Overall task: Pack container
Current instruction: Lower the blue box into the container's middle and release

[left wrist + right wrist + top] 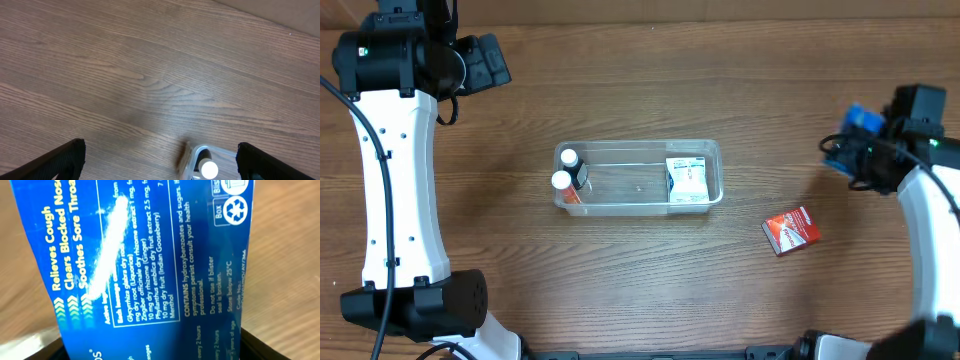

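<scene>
The clear plastic container (638, 203) sits mid-table. Inside it, two white-capped bottles (565, 172) stand at its left end and a white-green box (687, 180) lies at its right end. My right gripper (860, 140) is shut on a blue medicine box (150, 265), held above the table at the far right; the box fills the right wrist view. My left gripper (490, 60) is open and empty at the far left, above and left of the container. In the left wrist view the container's corner (192, 157) and a bottle cap (209, 170) show between its fingers.
A red box (790, 230) lies flat on the wooden table right of the container, below my right gripper. The left arm's white links run down the left side.
</scene>
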Robot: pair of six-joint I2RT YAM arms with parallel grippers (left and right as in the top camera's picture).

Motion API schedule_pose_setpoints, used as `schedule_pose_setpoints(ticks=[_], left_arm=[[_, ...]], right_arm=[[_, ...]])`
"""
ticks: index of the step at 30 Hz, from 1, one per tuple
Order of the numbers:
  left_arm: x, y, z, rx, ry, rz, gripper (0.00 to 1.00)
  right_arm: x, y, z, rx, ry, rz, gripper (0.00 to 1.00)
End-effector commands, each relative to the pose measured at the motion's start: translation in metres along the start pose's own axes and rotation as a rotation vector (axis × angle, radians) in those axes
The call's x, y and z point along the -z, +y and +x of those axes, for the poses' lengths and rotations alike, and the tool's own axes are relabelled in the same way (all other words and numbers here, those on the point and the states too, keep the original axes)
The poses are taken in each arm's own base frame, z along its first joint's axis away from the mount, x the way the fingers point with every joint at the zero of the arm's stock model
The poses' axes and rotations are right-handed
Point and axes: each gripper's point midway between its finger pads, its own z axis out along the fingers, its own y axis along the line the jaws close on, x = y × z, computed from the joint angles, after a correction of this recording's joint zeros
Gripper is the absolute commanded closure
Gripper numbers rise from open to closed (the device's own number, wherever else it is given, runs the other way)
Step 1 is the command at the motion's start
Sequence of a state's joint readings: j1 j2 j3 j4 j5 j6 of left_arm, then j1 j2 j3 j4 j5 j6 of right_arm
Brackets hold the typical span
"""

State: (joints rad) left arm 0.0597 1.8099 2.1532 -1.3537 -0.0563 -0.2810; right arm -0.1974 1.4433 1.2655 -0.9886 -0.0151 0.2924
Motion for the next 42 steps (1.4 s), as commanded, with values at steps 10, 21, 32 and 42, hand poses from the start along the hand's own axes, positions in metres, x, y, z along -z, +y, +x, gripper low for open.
schedule_pose_setpoints(ticks=[10,21,32,42], left_arm=[[0.02,-0.001,-0.008,0.006,-0.059,0.015,0.03],[0.02,-0.001,-0.008,0.006,-0.059,0.015,0.03],[0.02,-0.001,-0.008,0.006,-0.058,0.014,0.03],[0.02,-0.001,-0.008,0.006,-0.058,0.014,0.03]], right_arm=[[0.053,0.209,0.115,0.509,0.022,-0.401,0.4],[0.009,0.259,0.198,0.444,0.235,-0.399,0.41],[-0.041,0.26,0.214,0.37,0.302,-0.309,0.46],[-0.054,0.261,0.219,0.373,0.312,-0.294,0.46]])
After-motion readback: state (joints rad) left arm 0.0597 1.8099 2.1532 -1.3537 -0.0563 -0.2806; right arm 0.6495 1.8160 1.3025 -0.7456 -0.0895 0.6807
